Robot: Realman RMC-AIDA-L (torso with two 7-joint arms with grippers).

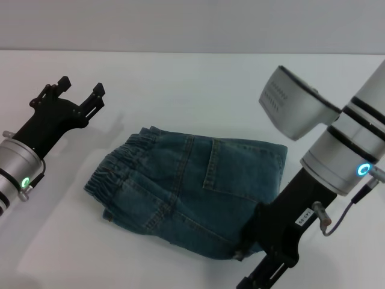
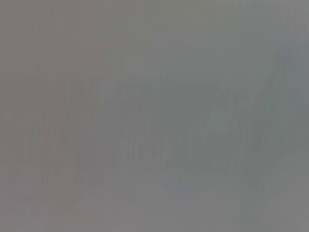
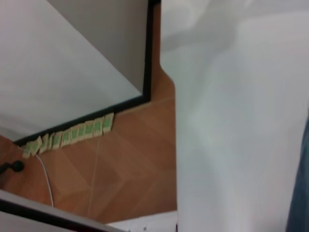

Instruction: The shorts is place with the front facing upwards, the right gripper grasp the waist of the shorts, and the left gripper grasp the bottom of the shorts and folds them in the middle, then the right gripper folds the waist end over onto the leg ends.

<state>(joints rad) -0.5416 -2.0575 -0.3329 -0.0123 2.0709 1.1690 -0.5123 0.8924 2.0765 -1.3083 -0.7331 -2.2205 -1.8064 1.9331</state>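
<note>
On the white table [image 1: 180,78] we see folded denim shorts [image 1: 186,186]; left gripper [image 1: 79,96] spread, far left; right gripper [image 1: 264,280] near right, fingers partly open.

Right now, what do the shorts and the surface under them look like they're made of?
The shorts look like blue denim: faded wash, visible seam stitching, a patch pocket, and a gathered elastic waistband at the robot's left. The table looks like a smooth matte white surface, likely laminate or a cover; the exact material is unclear. The left gripper hovers open beside the shorts; the right gripper is at their near edge.
</note>
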